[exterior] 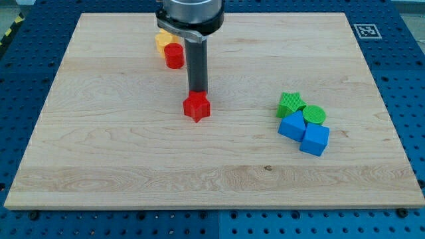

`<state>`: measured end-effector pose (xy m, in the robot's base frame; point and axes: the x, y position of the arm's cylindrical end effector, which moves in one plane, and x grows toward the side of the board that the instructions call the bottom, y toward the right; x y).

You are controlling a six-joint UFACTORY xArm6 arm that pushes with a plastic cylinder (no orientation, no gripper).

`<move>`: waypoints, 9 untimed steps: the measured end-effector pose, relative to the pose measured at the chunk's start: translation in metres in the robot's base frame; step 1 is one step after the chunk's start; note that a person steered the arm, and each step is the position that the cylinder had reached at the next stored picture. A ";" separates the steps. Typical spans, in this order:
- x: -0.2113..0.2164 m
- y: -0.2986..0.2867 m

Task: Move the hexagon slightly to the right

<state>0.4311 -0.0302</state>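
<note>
Blue perforated metal can be seen all around the pale wooden tabletop (133, 166), and a small black-and-white marker tag (365, 30) is stuck in the corner at the view's top right.

So, the red star-shaped block (196, 106) is found a bit left of the board's centre, sitting on its own with bare wood around it. The dark rod is planted right behind it, and my tip (197, 90) is placed at the block's top edge, touching it or just about; actual contact can't be made out from this angle. As for the tool, no jaws are fitted at all, just a straight rod, so nothing is spread, squeezed or pinched.

Up near the view's top, left of the rod, a red cylinder (174, 56) is seen pressed against a yellow block (163, 38), which is partly hidden behind it and the arm's housing, so its shape can't be called.

Over on the view's right, four blocks are bunched together and touching: a green star (289, 103), a green cylinder (315, 114), a blue block (291, 125) of unclear shape, and a blue cube (315, 140) at the bottom of the cluster. That group is kept well apart from the red star.
</note>
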 end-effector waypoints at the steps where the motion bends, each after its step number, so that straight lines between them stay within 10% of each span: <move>1: -0.006 0.000; 9: -0.150 -0.088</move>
<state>0.2808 -0.1178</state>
